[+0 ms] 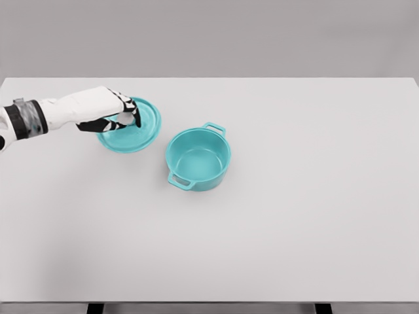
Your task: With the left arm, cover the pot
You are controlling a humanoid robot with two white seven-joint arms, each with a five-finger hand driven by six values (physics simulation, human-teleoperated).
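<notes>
A teal pot with two side handles stands uncovered near the middle of the white table, its inside empty. Its round teal lid sits to the left of the pot, apart from it. My left hand reaches in from the left edge and is over the lid's centre, fingers curled around the white knob there. The hand hides part of the knob and part of the lid's top. Whether the lid rests flat on the table or is slightly raised I cannot tell.
The white table spreads wide to the right and in front of the pot. Its far edge runs just behind the lid, and two dark legs show at the bottom edge.
</notes>
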